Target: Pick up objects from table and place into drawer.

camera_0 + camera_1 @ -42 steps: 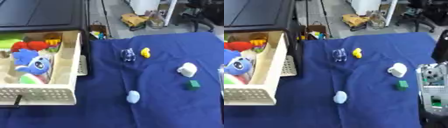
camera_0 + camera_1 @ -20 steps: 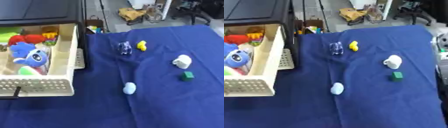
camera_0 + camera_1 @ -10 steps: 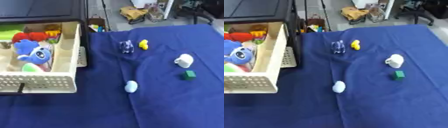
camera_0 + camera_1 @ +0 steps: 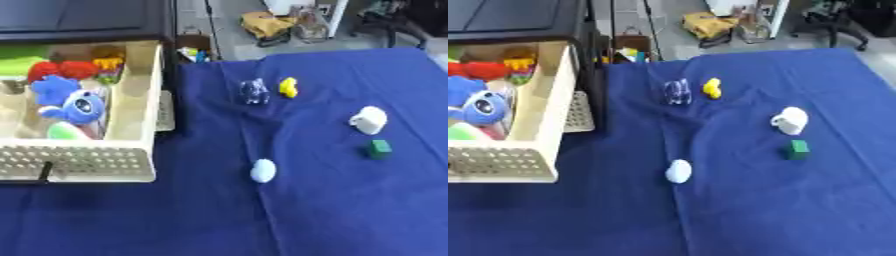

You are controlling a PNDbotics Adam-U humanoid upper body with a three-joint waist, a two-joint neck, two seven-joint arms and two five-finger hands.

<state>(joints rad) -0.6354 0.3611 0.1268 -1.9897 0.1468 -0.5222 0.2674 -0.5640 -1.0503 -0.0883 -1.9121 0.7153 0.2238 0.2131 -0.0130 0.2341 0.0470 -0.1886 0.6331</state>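
- Neither hand shows in either view, so whether the fingers are released, clenched or grasping anything cannot be told.
- Five small things lie on the blue-clothed tabletop (image 4: 350, 210), all apart from one another and to the right of the open drawer (image 4: 140, 125).
- The white egg-shaped piece (image 4: 262, 170) lies nearest the front; it looks smooth and rounded, likely to roll, so fingers should close across its middle.
- The green block (image 4: 380, 148) has flat faces, probably rigid and light; opposite sides give an easy pinch.
- The white mug-like piece (image 4: 369, 120) lies just above the block; take it across its body.
- The yellow duck-like toy (image 4: 288, 87) looks light and small.
- The clear piece (image 4: 255, 91) beside it looks slick, possibly fragile.
- The drawer already holds a blue plush toy (image 4: 72, 104).
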